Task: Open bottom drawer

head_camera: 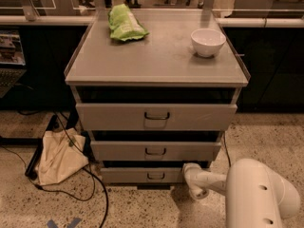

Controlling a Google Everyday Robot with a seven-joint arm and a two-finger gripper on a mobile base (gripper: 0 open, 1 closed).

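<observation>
The grey metal cabinet (156, 65) has three drawers. The bottom drawer (128, 175) is the lowest, slimmest grey front, with a small black loop handle (155, 176) at its centre. It stands close to the floor, with a dark gap above it. My white arm (259, 196) reaches in from the lower right. My gripper (190, 172) is at the bottom drawer's right end, to the right of the handle and apart from it.
A green bag (124, 23) and a white bowl (207, 42) sit on the cabinet top. A beige cloth bag (59, 156) and black cables (97, 186) lie on the speckled floor at the left. Dark cabinets stand behind on both sides.
</observation>
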